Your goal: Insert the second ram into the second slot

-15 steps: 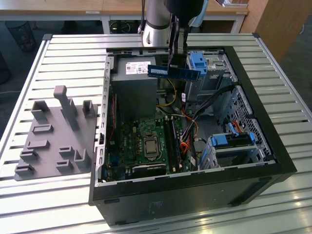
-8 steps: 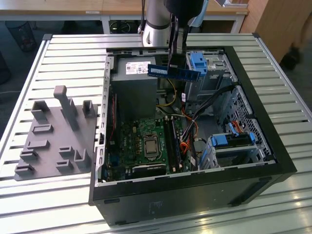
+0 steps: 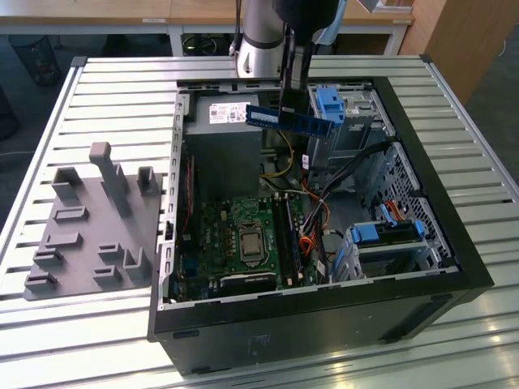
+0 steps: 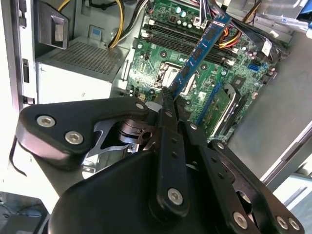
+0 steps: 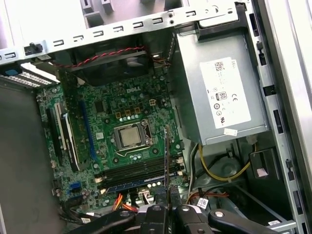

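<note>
Exterior view: the second ram (image 3: 289,121) is held level in the air above the open computer case (image 3: 324,300), clamped near its middle by the gripper (image 3: 290,109).
In the second wrist view the fingers (image 4: 168,100) are seen closed on the blue stick's edge, with the green motherboard (image 4: 234,80) beyond it. In the first wrist view the stick is seen edge-on, well clear of the memory slots (image 5: 136,170).

Cable tangle (image 3: 328,190) just beside memory slots (image 3: 285,235)
</note>
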You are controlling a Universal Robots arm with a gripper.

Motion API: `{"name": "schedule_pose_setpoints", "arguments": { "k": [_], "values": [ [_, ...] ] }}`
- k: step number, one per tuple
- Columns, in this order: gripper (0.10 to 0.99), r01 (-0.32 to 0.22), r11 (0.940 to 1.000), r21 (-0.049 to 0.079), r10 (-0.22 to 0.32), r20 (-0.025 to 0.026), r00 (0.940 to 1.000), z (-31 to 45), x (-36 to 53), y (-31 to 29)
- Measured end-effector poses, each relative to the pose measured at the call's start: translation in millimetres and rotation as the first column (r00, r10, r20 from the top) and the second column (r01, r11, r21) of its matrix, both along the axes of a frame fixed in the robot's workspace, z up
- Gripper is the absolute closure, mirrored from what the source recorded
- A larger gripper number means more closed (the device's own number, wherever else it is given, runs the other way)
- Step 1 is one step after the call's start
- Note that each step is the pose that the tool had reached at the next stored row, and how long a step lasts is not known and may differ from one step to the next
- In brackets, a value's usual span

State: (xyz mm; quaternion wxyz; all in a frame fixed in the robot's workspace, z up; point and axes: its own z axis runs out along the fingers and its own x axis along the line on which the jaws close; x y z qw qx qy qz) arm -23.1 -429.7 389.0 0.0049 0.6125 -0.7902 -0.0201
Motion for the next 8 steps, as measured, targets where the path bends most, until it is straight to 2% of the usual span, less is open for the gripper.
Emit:
{"name": "schedule_pose_setpoints", "arguments": {
  "k": [8],
  "values": [
    [0.949,0.046,0.9989,0.0,-0.046,0.0,0.9989,-0.1,0.0,0.0]
  ]
}}
